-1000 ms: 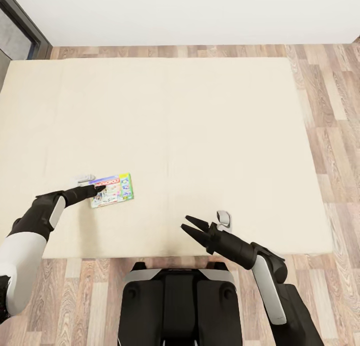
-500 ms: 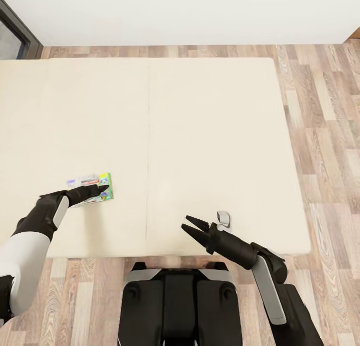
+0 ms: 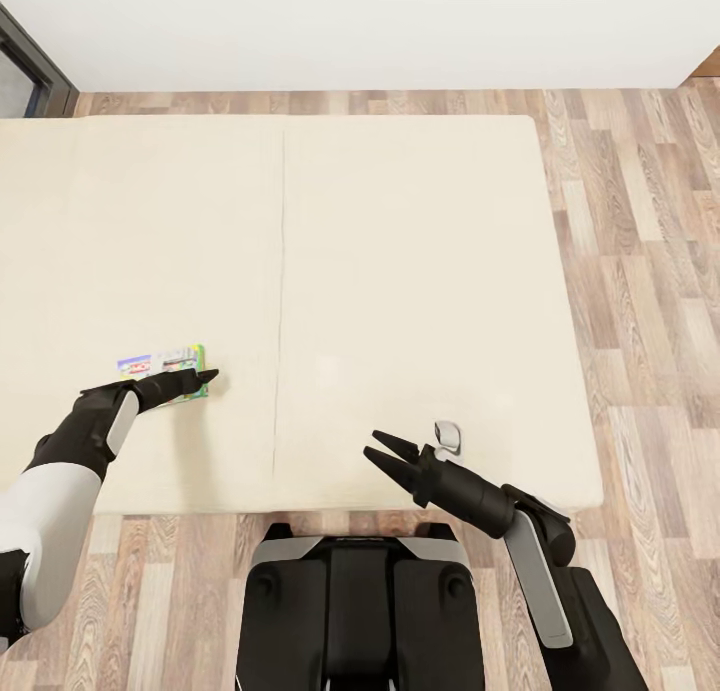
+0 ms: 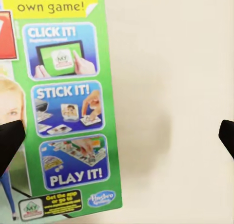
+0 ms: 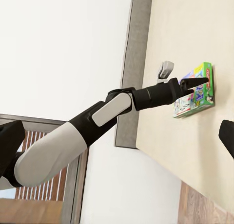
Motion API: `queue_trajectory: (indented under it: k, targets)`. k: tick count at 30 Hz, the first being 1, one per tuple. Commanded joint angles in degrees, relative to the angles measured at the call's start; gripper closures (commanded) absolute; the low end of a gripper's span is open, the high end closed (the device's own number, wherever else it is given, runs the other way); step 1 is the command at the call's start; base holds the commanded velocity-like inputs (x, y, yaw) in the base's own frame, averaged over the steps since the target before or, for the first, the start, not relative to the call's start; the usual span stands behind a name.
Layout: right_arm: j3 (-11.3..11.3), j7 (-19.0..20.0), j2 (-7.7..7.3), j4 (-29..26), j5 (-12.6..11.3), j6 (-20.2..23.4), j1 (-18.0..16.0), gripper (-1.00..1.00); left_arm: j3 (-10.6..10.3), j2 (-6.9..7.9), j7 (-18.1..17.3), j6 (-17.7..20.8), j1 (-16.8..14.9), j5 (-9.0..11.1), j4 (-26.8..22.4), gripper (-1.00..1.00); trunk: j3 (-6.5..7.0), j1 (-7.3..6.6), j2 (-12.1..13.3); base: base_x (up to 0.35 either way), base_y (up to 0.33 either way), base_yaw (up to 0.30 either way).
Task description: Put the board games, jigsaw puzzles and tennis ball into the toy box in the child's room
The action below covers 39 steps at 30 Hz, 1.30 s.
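Note:
A white and green board game (image 3: 160, 363) with a red logo lies flat on the cream bed (image 3: 400, 271), near its front left part. My left gripper (image 3: 200, 378) hovers over the box's right end, open, and hides part of the cover. In the left wrist view the green box edge (image 4: 68, 112) sits toward one fingertip (image 4: 9, 139), with bare mattress under the other, the left gripper (image 4: 117, 136) spread wide. My right gripper (image 3: 385, 451) stands open above the bed's front edge, holding nothing. The right wrist view shows the board game (image 5: 197, 90) under my left arm.
Wood plank floor (image 3: 640, 271) runs along the right side and the front of the bed. A white wall (image 3: 360, 21) stands behind it, with a dark window frame (image 3: 30, 61) at the far left. My base (image 3: 360, 611) is close to the bed's front edge.
The whole view has shifted, so the bed and the game sit further left in the picture. My left gripper now covers more of the game. The right arm keeps its pose.

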Motion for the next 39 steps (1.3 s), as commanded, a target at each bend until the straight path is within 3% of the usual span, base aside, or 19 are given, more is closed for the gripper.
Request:
queue_trajectory:
  k: [1, 17, 39]
  targets:
    - [0.02, -0.03, 0.02, 0.00, -0.32, 0.39, -0.02, -1.00, 0.22, 0.01, -0.13, 0.53, 0.00, 0.42, -0.05, -1.00, -0.06, 0.03, -0.09, 0.000, -0.002, 0.000]
    - [0.24, -0.03, 0.08, -0.08, -0.41, 0.46, -0.02, -1.00, 0.41, 0.59, -0.29, 0.78, 0.00, 0.34, -2.08, -1.00, -0.06, 0.03, -0.09, 0.000, 0.082, 0.000]
    - [0.25, -0.10, 0.09, -0.25, -0.41, 0.45, -0.03, -1.00, 0.35, 0.55, -0.22, 0.81, 0.02, 0.25, -2.16, -1.00, -0.06, 0.03, -0.09, 0.000, 0.231, 0.000]
